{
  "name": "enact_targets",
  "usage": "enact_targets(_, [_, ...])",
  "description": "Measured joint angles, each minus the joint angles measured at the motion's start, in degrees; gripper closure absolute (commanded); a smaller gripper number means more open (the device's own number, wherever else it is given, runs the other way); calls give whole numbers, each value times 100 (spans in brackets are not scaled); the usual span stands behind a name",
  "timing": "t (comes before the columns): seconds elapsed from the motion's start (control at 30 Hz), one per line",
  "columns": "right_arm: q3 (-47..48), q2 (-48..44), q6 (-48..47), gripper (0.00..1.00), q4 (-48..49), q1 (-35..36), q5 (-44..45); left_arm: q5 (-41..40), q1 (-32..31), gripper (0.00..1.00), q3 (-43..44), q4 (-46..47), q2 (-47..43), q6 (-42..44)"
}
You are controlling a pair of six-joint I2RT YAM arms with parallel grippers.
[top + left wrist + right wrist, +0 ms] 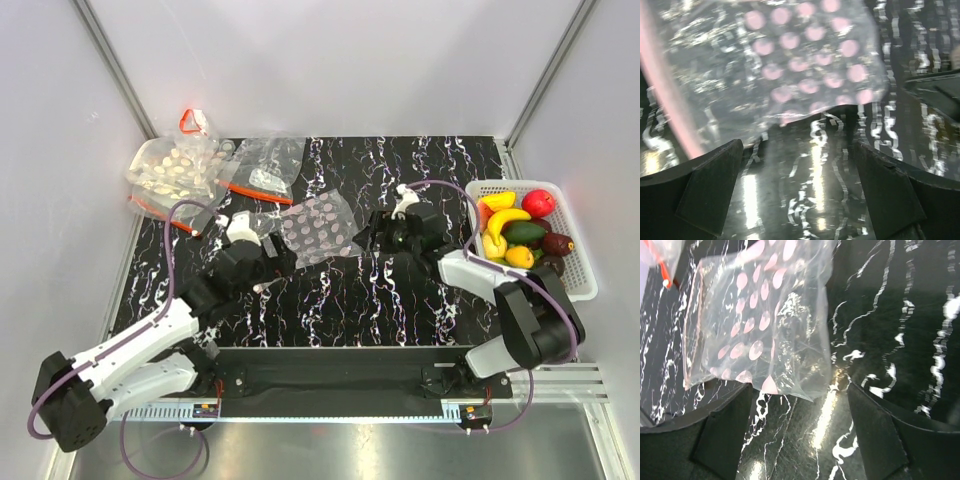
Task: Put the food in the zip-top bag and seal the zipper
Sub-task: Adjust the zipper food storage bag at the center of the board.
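The zip-top bag (320, 228) lies flat on the middle of the black marbled table, clear with pale pink dots. My left gripper (272, 255) sits just to its left and my right gripper (366, 236) just to its right. In the left wrist view my gripper (796, 150) is open over bare table, and the bag (805, 60) with its pale pink zipper (660, 85) lies just ahead. Seen from the right wrist, my gripper (799, 390) is open with nothing gripped, and a corner of the bag (765, 325) reaches to its fingertips; the zipper (690, 340) runs along the bag's left edge. The food (520, 232) is piled in a basket.
The white mesh basket (578, 272) stands at the table's right edge. At the back left lie another dotted bag (175, 170) with a red-orange strip and a smaller clear undotted bag (268, 165). White walls close off the back and sides.
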Motion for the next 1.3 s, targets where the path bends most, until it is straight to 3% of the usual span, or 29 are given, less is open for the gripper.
enact_targets(0.13, [289,417,-39,32,-103,125,-114,-33,337,1,-240,-151,-170,-11])
enact_targets(0.23, [437,706,-37,47,-144,146,-170,107,872,1,-295,-223,-151,-24])
enact_targets(0.4, [573,973,-59,100,-343,146,-201,308,1311,1,-363,-236,-83,-15])
enact_targets(0.6, [1266,1169,-212,100,-1019,118,151,315,1311,1,-380,-273,-140,162])
enact_targets(0.87, [3353,1692,-686,100,-2074,70,822,293,1311,1,-431,-286,-203,411])
enact_targets(1.0, [3788,1740,-852,100,-2332,63,1276,299,1311,1,-431,-302,-153,588])
enact_targets(1.03, [3939,1792,-885,87,-2452,52,1414,308,1311,1,-431,-297,-153,625])
enact_targets(1.07, [4129,1884,-907,64,-2597,44,1543,319,1311,1,-431,-286,-153,671])
enact_targets(1.1, [4332,1985,-898,17,-2723,31,1665,337,1311,1,-431,-269,-153,702])
enact_targets(1.13, [4555,2083,-901,9,-2898,17,1766,348,1311,1,-431,-260,-153,728])
enact_targets(1.2, [4811,2168,-968,5,-3071,-11,1864,361,1311,1,-431,-254,-153,782])
enact_targets(1.23, [4811,2131,-970,8,-3101,-15,1867,361,1311,1,-431,-256,-153,798])
enact_targets(1.3, [4566,1941,-984,27,-2981,-15,1784,356,1311,1,-431,-249,-157,817])
